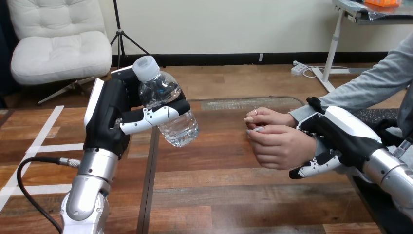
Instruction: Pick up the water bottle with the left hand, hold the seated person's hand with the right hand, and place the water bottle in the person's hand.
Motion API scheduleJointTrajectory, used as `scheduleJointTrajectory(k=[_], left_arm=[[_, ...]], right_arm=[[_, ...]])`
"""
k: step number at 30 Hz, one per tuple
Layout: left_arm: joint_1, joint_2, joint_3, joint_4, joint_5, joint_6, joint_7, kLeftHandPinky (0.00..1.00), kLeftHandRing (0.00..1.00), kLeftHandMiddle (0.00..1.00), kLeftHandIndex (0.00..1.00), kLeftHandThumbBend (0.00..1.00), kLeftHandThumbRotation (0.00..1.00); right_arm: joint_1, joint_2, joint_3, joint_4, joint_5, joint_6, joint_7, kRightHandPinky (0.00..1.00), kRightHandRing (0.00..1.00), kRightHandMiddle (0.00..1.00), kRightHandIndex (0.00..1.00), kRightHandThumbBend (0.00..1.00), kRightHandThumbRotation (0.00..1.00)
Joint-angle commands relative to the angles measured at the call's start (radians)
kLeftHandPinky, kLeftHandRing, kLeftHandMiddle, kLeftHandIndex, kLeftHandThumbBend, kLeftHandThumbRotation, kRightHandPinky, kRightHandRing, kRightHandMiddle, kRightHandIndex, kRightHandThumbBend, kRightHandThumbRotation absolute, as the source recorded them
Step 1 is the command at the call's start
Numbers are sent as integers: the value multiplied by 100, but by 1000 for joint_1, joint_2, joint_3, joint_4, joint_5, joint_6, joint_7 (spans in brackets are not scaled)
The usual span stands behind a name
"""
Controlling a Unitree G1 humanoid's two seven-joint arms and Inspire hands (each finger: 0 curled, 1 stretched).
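Observation:
My left hand [108, 114] is raised over the table's left part, shut on a clear water bottle [168, 105]. The thumb lies across its front. The bottle is tilted, with its white cap [145, 67] up and to the left and its base low to the right. At the right, the person's two hands are held close together with fingers curled, the upper hand [265, 117] above the lower hand [278, 146]. My right hand [341, 134] is shut on the wrist of the lower hand, fingers over it and thumb [311, 168] beneath. A gap of about a hand's width separates the bottle from the person's hands.
The wooden table [219, 195] stretches bare in front of both arms, with a dark seam [146, 185] running down its left part. The person's grey sleeve [370, 83] comes in from the upper right.

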Motion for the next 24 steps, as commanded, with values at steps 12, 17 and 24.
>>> scheduleJointTrajectory(k=[12,17,24], left_arm=[[-39,4,10,-49,-17,-31,4,24,29,34,36,66,0],[-39,4,10,-49,-18,-32,4,24,29,34,36,66,0],[-40,4,10,-45,-13,-36,6,24,29,34,36,67,0]], right_arm=[[-76,-5,-17,-8,1,-3,-24,19,22,27,29,83,0],[-78,-5,-17,-6,1,-2,-24,18,22,27,28,83,0],[-79,-5,-18,-7,8,-2,-14,17,21,26,28,82,0]])
